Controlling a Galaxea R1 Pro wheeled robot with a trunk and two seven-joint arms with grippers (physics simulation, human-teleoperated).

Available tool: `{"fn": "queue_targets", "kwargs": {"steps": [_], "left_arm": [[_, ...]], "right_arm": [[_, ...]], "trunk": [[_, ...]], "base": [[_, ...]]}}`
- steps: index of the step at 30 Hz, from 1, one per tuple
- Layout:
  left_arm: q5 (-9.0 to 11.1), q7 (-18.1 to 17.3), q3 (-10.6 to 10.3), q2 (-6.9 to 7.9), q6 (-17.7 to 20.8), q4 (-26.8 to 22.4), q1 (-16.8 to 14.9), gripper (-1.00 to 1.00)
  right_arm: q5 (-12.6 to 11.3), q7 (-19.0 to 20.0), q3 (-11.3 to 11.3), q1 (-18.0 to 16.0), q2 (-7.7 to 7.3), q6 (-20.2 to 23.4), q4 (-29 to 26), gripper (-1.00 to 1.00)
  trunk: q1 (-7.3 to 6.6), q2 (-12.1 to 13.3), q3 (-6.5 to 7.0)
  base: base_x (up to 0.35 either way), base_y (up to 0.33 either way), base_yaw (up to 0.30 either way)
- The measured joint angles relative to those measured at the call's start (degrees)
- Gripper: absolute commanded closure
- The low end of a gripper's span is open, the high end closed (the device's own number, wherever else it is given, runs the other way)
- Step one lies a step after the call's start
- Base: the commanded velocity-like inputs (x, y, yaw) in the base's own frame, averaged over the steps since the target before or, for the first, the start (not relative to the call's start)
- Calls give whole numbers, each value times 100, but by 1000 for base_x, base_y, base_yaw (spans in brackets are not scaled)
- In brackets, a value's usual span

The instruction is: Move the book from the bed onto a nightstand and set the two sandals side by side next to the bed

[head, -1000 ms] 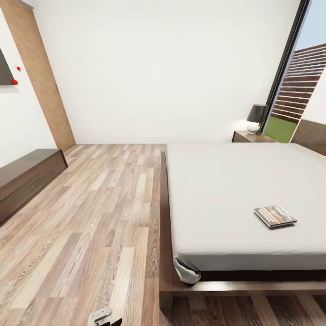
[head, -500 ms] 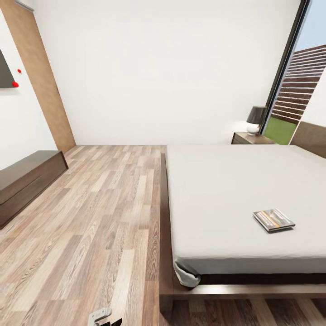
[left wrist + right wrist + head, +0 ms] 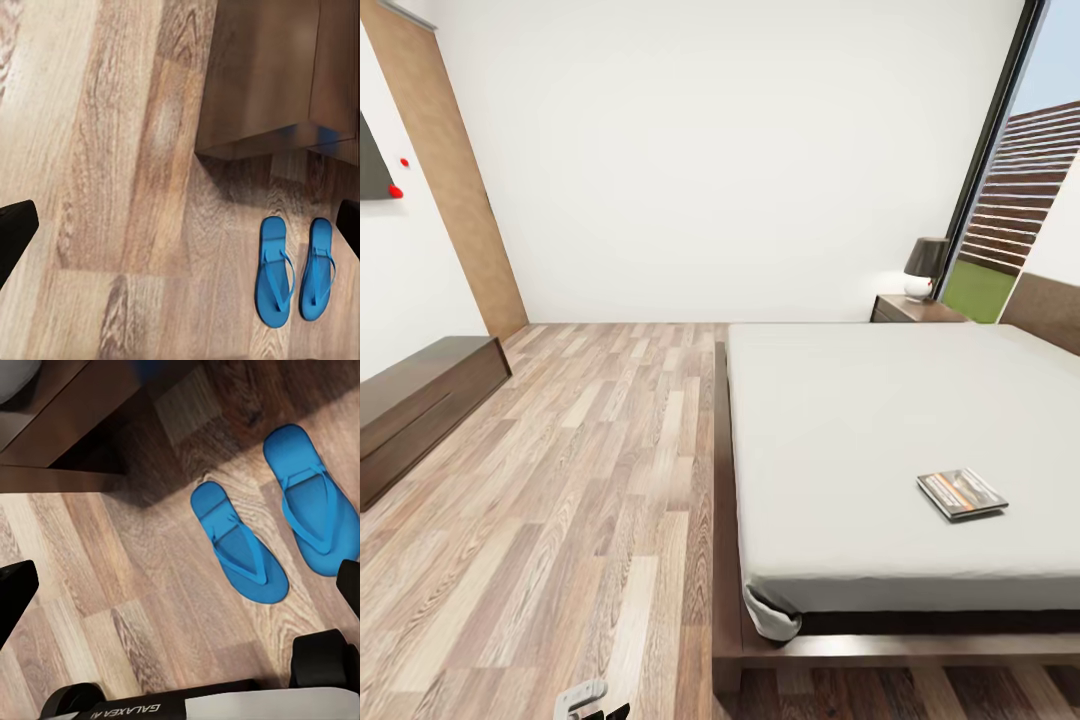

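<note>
The book (image 3: 961, 494) lies flat on the grey bed (image 3: 840, 430), near the foot edge and toward the right side. It touches nothing else. Far back, by the head corner of the bed, stands a nightstand (image 3: 915, 308) with a dark lamp (image 3: 926, 266) on its top. A long low dark cabinet (image 3: 420, 400) sits by the left wall, across the wood floor (image 3: 580, 480) from the bed.

The two blue sandals (image 3: 292, 271) lie side by side on the floor, close but not touching, just beside a corner of the bed's dark wooden frame (image 3: 274, 75). The right wrist view shows the same pair (image 3: 274, 536).

The left gripper (image 3: 180, 229) is wide open and holds nothing. The right gripper (image 3: 184, 585) looks wide open and empty too, though only the dark tips of its fingers (image 3: 15, 592) show.
</note>
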Motion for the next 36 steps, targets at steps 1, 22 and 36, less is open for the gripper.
{"fn": "queue_targets", "kwargs": {"steps": [1, 22, 36], "left_arm": [[0, 0, 0, 0, 0, 0, 0, -100], [0, 0, 0, -1, 1, 0, 0, -100], [0, 0, 0, 0, 1, 0, 0, -100]], "right_arm": [[0, 0, 0, 0, 0, 0, 0, -100], [-7, 7, -3, 0, 0, 0, 0, -100], [-5, 7, -3, 0, 0, 0, 0, -100]], "trunk": [[-22, 40, 18], [-483, 883, 395], [-791, 1444, 646]], "base": [[0, 0, 0], [0, 0, 0], [0, 0, 0]]}}
